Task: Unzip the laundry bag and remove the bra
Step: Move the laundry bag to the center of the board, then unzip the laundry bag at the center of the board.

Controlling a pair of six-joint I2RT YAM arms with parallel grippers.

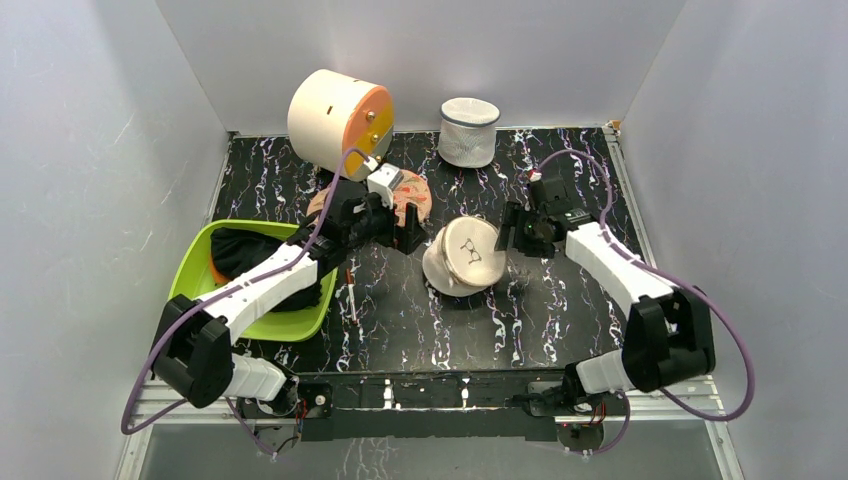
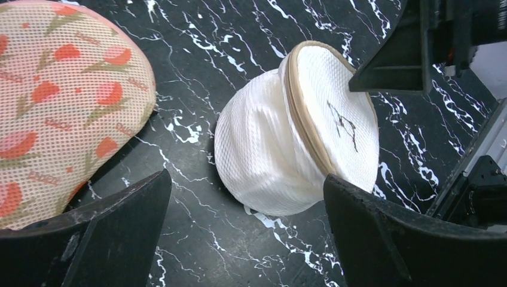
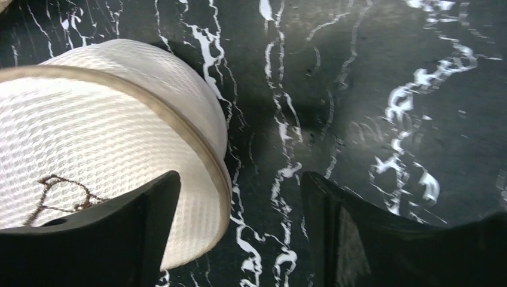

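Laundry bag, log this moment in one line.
laundry bag: looks zipped | left gripper: open, empty | right gripper: open, at bag rim

I'm seeing bright, even light from above in the top view, pale walls (image 1: pixel 90 150) washed flat, and a soft shadow just under the round cream mesh laundry bag (image 1: pixel 462 255) on the black white-veined tabletop (image 1: pixel 560 320). Right wrist view: the bag's face glows nearly blown out, and the black fingers (image 3: pixel 113 239) of the right gripper (image 3: pixel 239 185) look soft-edged.

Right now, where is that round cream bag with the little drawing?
In the overhead view the laundry bag lies centrally, between the left gripper and the right gripper.
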